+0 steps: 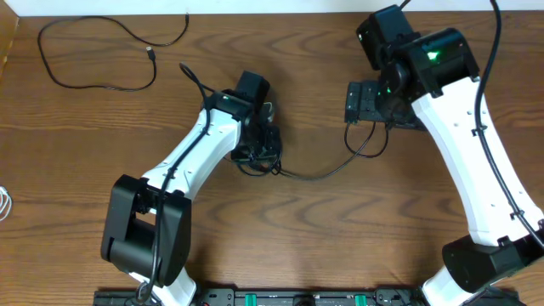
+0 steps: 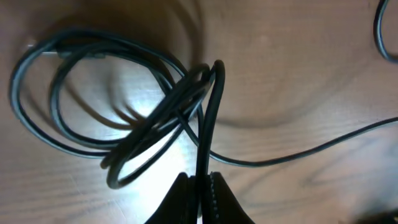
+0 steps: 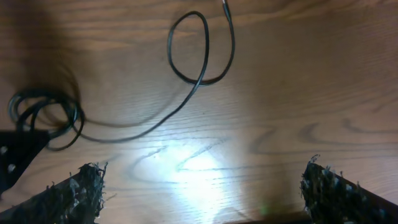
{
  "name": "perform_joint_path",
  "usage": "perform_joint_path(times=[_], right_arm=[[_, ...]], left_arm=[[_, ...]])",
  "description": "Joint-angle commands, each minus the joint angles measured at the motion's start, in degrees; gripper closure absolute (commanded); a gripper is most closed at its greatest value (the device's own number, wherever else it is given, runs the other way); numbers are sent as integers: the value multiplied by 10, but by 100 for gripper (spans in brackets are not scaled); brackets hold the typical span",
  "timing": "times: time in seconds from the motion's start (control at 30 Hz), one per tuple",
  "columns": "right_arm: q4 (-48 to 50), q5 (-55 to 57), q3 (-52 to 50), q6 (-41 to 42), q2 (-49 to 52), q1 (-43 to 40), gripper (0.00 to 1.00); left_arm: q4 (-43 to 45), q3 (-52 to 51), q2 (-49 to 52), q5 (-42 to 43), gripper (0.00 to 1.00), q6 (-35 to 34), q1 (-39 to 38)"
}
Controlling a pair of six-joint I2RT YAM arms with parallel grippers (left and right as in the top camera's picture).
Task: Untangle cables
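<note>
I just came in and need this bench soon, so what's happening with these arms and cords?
The left pincer is shut on one strand of the tangled black cable in the middle of the table. The right pincer hangs open near that cable's loose tail, holding nothing. A second black cable lies apart at the far left corner, untouched.

White arm links [image 1: 463,144], black joints [image 1: 144,225], green light [image 1: 435,56].
</note>
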Motion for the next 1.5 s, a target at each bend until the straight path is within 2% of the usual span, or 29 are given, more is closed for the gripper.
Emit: perform_joint_path(times=[0.0,0.13,0.3,0.47,0.6,0.63,0.7,0.77,0.8,0.83,0.9,1.0,1.1,1.23,1.3,1.47], right_arm=[[14,23,-31,-7,0,-1,1],[45,23,-69,-8,0,-10,1],[83,-11,-116,-8,0,-17,1],[152,-98,-165,-82,0,-12,1],[173,-108,-202,-83,0,-16,14],[170,-136,-203,-92,0,-18,15],[171,-251,-200,-170,-4,-21,15],[172,-376,-192,-245,-10,-24,12],[174,-423,-186,-265,-14,-26,9],[179,-459,-180,-279,-20,-28,8],[198,-487,-168,-280,-32,-31,5],[215,-527,-153,-281,-48,-32,1],[228,-548,-149,-296,-59,-28,1],[249,-541,-149,-282,-61,-27,2],[268,-542,-149,-252,-61,-27,5],[311,-550,-149,-213,-61,-24,7]], left_arm=[[-43,61,-15,45,93,9,10],[-98,142,-61,114,92,25,26],[-93,216,-145,159,93,28,31],[-27,243,-239,160,93,-68,31],[-7,243,-290,155,93,-85,31],[-14,243,-298,136,92,-80,31],[-46,243,-304,47,92,-87,30],[-88,238,-300,-77,93,-128,23],[-107,235,-295,-113,93,-159,18],[-119,234,-289,-113,93,-175,17],[-125,234,-270,-64,92,-176,9],[-124,234,-250,-44,92,-187,2],[-116,234,-240,6,92,-228,1],[-55,234,-240,152,93,-236,1],[-44,234,-241,187,93,-253,1],[-42,234,-240,228,92,-285,1]])
